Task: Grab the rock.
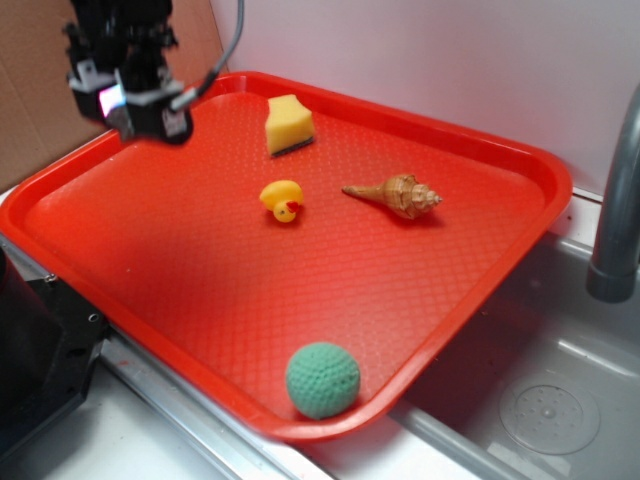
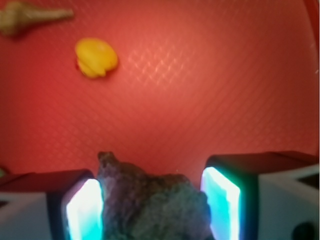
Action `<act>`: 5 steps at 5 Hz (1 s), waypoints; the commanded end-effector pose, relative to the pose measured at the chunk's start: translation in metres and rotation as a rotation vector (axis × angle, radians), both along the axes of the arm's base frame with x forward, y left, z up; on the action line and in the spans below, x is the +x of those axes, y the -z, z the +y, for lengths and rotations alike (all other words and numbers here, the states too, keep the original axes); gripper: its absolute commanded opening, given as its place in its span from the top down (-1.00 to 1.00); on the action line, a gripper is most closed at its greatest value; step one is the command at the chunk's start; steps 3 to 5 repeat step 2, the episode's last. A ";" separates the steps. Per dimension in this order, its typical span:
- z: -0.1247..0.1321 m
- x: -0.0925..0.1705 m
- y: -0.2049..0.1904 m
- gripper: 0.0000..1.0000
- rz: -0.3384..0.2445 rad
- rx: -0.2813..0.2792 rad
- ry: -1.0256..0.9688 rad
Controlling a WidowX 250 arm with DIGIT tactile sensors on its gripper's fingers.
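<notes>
Rock (image 2: 150, 205) sits pinched between the jaws of the gripper (image 1: 140, 112), raised at ten o'clock over the red tray (image 1: 520, 170), so the grab looks done.

You find no text, label, brand, number or sign that can be read in either view, on any item or surface you see.
</notes>
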State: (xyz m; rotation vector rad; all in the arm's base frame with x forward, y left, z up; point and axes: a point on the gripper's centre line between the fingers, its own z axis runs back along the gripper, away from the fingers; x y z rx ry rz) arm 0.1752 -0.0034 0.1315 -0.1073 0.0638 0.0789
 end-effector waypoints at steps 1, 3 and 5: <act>0.002 0.015 -0.050 1.00 -0.157 0.113 0.011; 0.011 0.027 -0.039 1.00 -0.101 0.138 0.051; 0.011 0.027 -0.039 1.00 -0.101 0.138 0.051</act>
